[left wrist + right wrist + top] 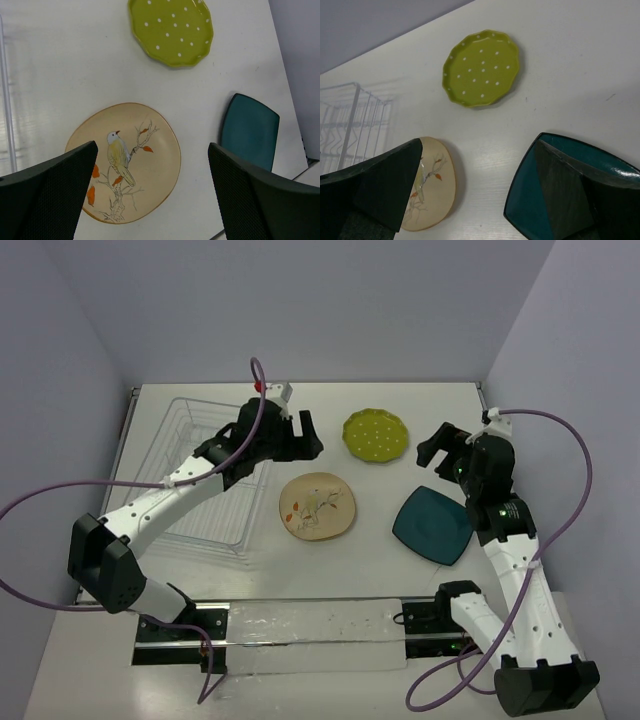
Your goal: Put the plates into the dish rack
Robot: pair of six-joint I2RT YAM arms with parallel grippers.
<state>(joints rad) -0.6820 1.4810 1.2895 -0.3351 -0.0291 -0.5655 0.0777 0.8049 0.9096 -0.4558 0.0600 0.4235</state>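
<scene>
**Top, left-wrist and right-wrist views.** All three plates lie flat on the table (420, 400), right of the dish rack (172, 422), none of them in it.

The cream plate (318, 506), printed with a bird on a branch, sits nearest the rack. The yellow-green plate (376, 435) lies beyond it, and the teal plate (433, 525) lies to its right.

My left gripper (300, 437) hangs by the rack's right edge, just past the cream plate's far rim. Its jaws stand wide apart and hold nothing. In its wrist view the cream plate (150, 175) shows between the two fingers (55, 195).

My right gripper (441, 448) is likewise spread and holds nothing, above the far corner of the teal plate. In its wrist view one finger (570, 195) overlaps the teal plate (527, 210). I cannot tell whether they touch.
</scene>
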